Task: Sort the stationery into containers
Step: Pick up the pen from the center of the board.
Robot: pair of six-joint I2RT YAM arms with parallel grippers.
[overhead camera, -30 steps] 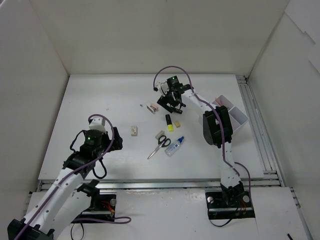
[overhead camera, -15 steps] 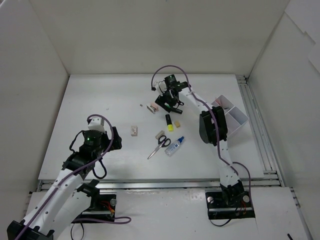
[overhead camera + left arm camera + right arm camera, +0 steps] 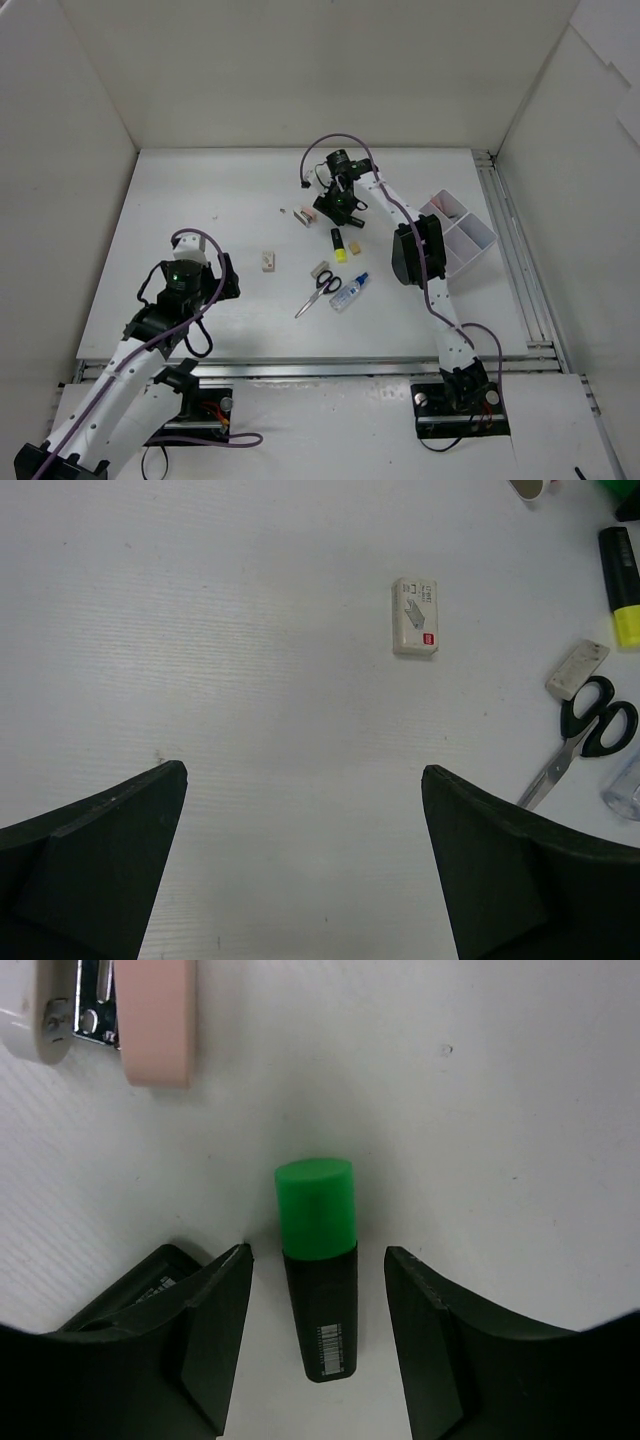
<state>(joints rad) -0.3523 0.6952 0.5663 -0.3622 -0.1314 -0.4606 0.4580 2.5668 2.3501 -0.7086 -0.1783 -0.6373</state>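
1. Right gripper (image 3: 318,1257) straddles the green highlighter (image 3: 315,1210) at centre frame, jaws parted, apparently not touching it.
2. The highlighter lies flat on the table (image 3: 520,1110), cap pointing up-frame.
3. Left gripper (image 3: 303,770) is spread wide and empty, with a beige eraser (image 3: 415,617) to its upper right.

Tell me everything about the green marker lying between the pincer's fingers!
The green marker is a stubby highlighter, plastic-looking: bright green cap on, dark body with a small white barcode label. It lies flat on the white table, cap pointing away from the right pincer. The black fingers stand either side of its body with a thin gap each side, so only the table touches it. A pink stapler lies apart beyond the cap.
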